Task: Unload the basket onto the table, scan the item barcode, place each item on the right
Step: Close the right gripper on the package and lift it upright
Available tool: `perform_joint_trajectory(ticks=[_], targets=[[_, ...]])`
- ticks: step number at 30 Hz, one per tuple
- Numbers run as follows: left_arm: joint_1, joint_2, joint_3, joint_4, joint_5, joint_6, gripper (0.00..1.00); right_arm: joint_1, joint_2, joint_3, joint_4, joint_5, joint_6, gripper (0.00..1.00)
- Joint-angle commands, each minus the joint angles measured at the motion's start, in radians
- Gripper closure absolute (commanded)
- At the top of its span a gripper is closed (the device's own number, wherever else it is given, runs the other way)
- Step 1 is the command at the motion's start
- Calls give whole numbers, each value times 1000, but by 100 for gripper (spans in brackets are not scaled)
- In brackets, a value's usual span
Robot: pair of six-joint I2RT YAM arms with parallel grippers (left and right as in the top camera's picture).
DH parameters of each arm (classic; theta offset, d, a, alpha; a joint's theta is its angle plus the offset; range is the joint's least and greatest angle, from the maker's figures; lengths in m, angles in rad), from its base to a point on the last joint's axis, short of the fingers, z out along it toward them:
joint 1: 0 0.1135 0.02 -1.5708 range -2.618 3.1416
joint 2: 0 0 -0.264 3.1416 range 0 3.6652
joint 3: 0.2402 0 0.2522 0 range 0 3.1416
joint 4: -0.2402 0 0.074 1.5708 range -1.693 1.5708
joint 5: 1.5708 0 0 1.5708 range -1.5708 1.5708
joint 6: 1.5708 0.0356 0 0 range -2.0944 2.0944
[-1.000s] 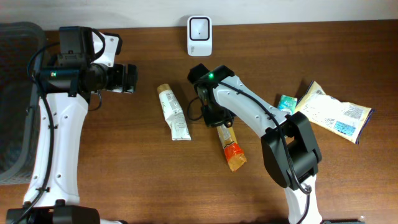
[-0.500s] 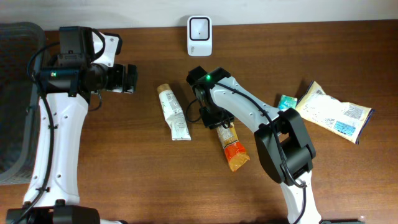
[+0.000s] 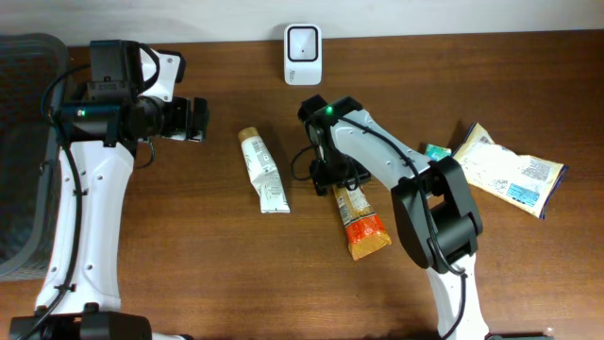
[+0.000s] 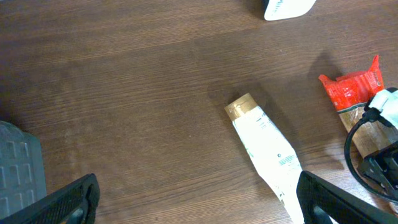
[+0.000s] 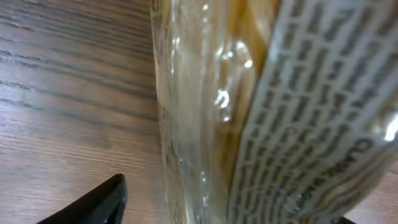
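Overhead first: spotting the long clear-and-orange plastic snack packet [image 3: 361, 227] flat on the brown wooden desk [image 3: 189, 274], below the small white boxy barcode scanner [image 3: 302, 54] and well apart from it. Catching the right tool [image 3: 337, 179] low over the packet's upper end. Judging the scan not yet done (nothing raised toward the reader). Just to the side, noting a white squeeze tube with a gold cap [image 3: 263, 170].

Left wrist next: seeing the left tool [image 4: 196, 199] spread wide and empty above bare wood, tube ahead.

Right wrist last: nothing but shiny wrapper and fine print up close. Finding one dark finger [image 5: 93, 199] off to the side, bare wood between it and the plastic, so apart, not pinching. Left to do, by the look of it: grip, lift, show barcode to scanner.
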Motion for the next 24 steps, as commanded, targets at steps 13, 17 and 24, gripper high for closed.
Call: perform_joint_trajectory(ticks=[13, 17, 24], targets=[[7, -8, 12, 1, 3, 13, 1, 1, 11, -4, 33, -149, -73, 75], [7, -8, 12, 1, 3, 13, 1, 1, 5, 19, 30, -257, -118, 85], [7, -8, 12, 1, 3, 13, 1, -50, -64, 170, -50, -504, -206, 96]])
